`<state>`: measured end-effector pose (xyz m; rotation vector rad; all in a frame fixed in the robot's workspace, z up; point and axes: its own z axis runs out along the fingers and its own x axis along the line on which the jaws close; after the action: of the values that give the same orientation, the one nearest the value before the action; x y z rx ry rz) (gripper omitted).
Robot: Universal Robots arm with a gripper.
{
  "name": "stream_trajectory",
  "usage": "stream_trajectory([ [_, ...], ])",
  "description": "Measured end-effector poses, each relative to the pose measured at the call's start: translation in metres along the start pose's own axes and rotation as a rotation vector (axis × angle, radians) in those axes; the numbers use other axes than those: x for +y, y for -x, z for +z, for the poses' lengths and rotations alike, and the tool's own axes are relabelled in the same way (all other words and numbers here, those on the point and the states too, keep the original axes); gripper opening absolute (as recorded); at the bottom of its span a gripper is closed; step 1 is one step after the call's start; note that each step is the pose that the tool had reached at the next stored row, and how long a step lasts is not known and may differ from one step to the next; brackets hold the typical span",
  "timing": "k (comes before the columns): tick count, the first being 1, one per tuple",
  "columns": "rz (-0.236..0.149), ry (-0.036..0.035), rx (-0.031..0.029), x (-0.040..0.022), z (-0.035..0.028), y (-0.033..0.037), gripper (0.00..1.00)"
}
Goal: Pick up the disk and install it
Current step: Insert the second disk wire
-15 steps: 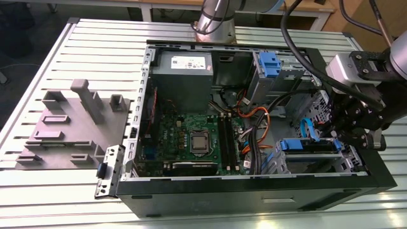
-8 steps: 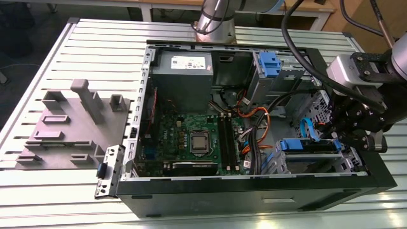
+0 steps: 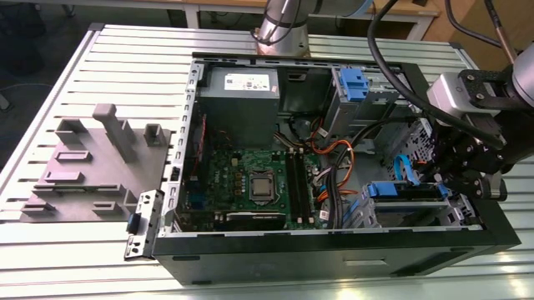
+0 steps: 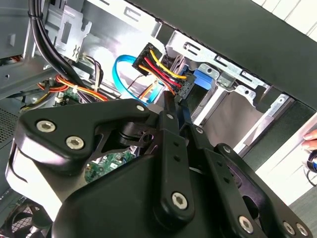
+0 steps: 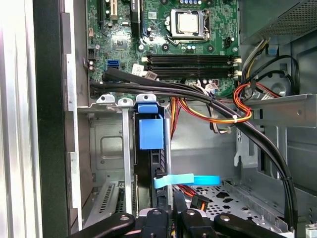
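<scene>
- a slatted metal table (image 3: 84,94) carries an open computer case (image 3: 334,250) lying on its side, with the arm's base rising behind the case.
- the disk (image 3: 404,190) is already inside the case, in the drive bay at the case's front corner. in the first wrist view it stands edge-on between the bay's metal rails, with its blue tab (image 5: 150,133) facing the camera.
- the gripper (image 3: 442,181) reaches down into that same corner of the case. in the second wrist view its fingers (image 4: 168,148) are pressed close together with nothing visible between them, and their tips lie just beside the wired plug (image 4: 163,69) at the disk's end.
- step in hand, as i judge it: the pick-up is done and the work is at the install stage, seating the disk in its bay. i cannot tell whether it is fully home or latched.
- finishing that seating calls for a straight push along the rails with the tips kept off the plug, since a skewed push could jam the carrier.
- in the way inside the case are a thick black cable bundle (image 5: 198,94), red and orange wires (image 5: 242,106) sweeping across above the bay, and a flat blue cable (image 5: 185,180) crossing right by the fingers. any of these could snag.
- elsewhere in the case are the circuit board (image 3: 250,181) in the middle, a grey power box (image 3: 242,84) at the back, and a blue latch piece (image 3: 354,84) in the back corner.
- outside the case, beside its open rear wall, sits a grey plastic holder (image 3: 92,169), well apart from the gripper.
</scene>
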<state>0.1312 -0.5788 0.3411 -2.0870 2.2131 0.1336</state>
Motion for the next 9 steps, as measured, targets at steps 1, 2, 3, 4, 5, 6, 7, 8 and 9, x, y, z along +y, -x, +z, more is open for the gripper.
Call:
stream_trajectory([
  [1,0.000,-0.0005,-0.0003,0.0004,0.0000,-0.0001,0.17],
  [2,0.000,-0.0014,-0.0004,0.0009,0.0000,-0.0001,0.17],
  [3,0.000,-0.0024,-0.0007,0.0014,-0.0001,-0.0001,0.17],
  [4,0.000,-0.0035,-0.0010,0.0021,-0.0001,-0.0001,0.17],
  [5,0.000,-0.0044,-0.0016,0.0029,-0.0001,-0.0002,0.17],
  [6,-0.001,-0.0053,-0.0018,0.0034,-0.0001,-0.0002,0.17],
  [7,-0.001,-0.0060,-0.0020,0.0038,-0.0001,-0.0003,0.17],
  [8,-0.001,-0.0062,-0.0024,0.0039,-0.0001,-0.0003,0.17],
  [9,-0.001,-0.0064,-0.0027,0.0040,-0.0002,-0.0005,0.17],
])
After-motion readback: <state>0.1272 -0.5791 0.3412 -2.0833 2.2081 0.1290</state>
